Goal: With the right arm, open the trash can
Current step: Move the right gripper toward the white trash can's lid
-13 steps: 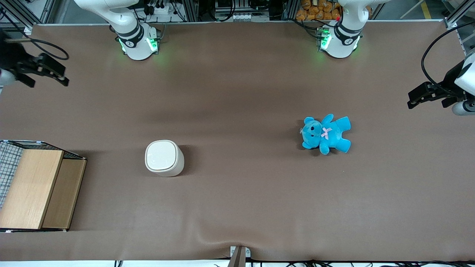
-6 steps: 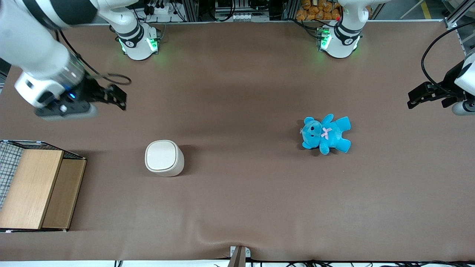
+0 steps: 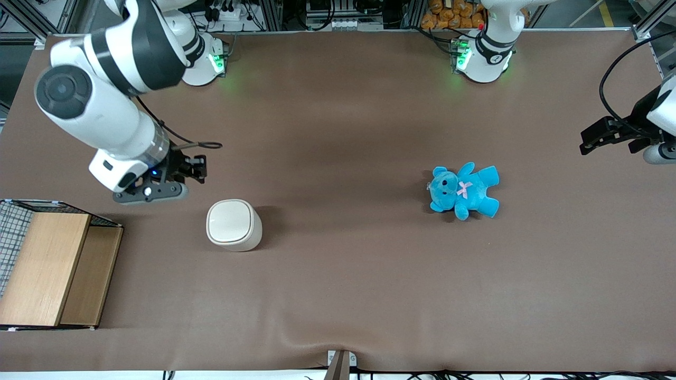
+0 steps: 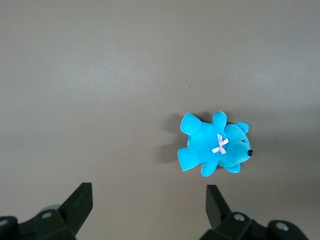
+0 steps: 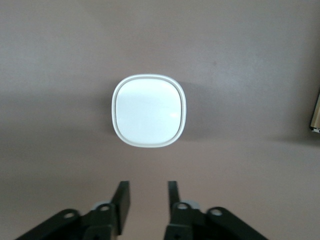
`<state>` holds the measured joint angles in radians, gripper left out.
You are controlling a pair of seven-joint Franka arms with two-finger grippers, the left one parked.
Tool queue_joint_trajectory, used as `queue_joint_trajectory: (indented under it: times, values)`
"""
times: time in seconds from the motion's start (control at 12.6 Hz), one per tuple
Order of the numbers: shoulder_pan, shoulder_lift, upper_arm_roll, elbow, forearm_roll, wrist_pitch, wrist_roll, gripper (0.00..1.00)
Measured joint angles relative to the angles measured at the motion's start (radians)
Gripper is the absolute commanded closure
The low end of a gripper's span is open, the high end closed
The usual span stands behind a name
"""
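Observation:
The trash can (image 3: 233, 224) is a small cream-white bin standing upright on the brown table, its flat lid down. In the right wrist view the lid (image 5: 149, 110) shows whole from above. The right arm (image 3: 105, 100) reaches over the table. Its black gripper (image 3: 196, 170) hangs above the table, a little farther from the front camera than the can and slightly toward the working arm's end. It is apart from the can. In the right wrist view the gripper (image 5: 148, 186) is open, with nothing between its fingers (image 5: 123, 192).
A wooden box (image 3: 53, 269) with a wire basket (image 3: 10, 227) beside it stands at the working arm's end of the table. A blue teddy bear (image 3: 465, 190) lies toward the parked arm's end; it also shows in the left wrist view (image 4: 215, 145).
The right arm has swung in from the table's edge toward the trash can. The gripper now hangs higher than the can. The can and the bear have not moved.

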<state>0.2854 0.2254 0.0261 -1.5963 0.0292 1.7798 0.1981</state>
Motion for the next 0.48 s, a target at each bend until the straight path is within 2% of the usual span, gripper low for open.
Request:
queue_joint_trajectory:
  times: [0.48]
  values:
    - [-0.006, 0.149, -0.011, -0.001, -0.051, 0.175, 0.0, 1.0]
